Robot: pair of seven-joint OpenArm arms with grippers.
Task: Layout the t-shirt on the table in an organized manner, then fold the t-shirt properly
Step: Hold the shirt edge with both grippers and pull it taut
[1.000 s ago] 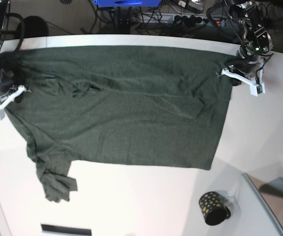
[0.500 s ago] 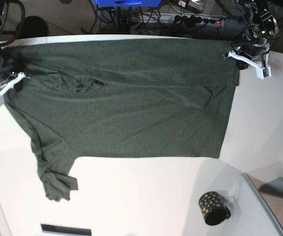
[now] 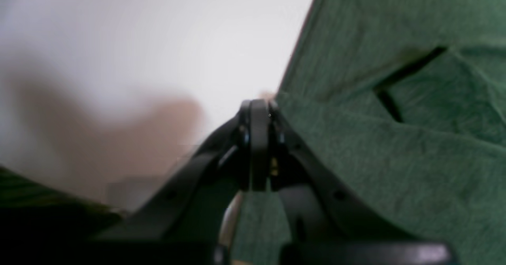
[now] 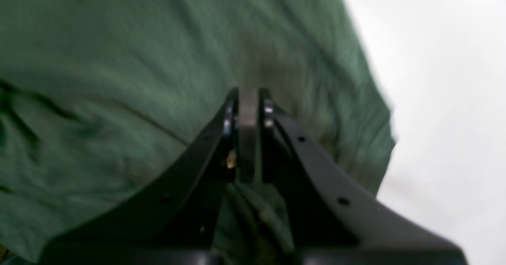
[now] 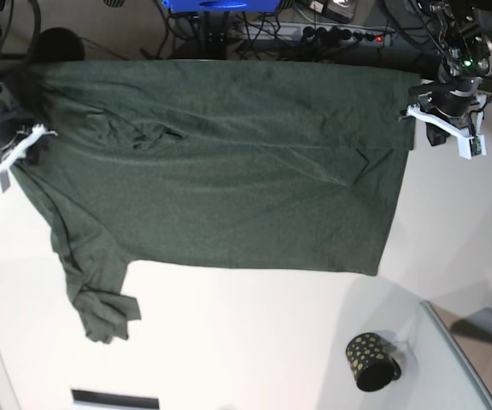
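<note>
The dark green t-shirt [image 5: 220, 171] is spread wide between my two grippers, its far edge lifted over the back of the white table [image 5: 254, 342]. A crumpled sleeve [image 5: 101, 312] hangs down at the lower left. My left gripper [image 5: 417, 115] is shut on nothing just off the shirt's right edge, and in the left wrist view the cloth lies free beneath the fingers. At the left side my right gripper [image 5: 15, 141] is shut on the other end of the t-shirt, its fingers [image 4: 248, 99] closed over green fabric [image 4: 118, 79].
A small black cup with gold dots [image 5: 371, 361] stands at the front right. Beside it is a clear panel edge [image 5: 459, 350]. Cables and a power strip [image 5: 340, 34] lie behind the table.
Both grippers have pulled the shirt toward the back of the table and stretched it flatter. The lower hem and hanging sleeve slid along with it.
</note>
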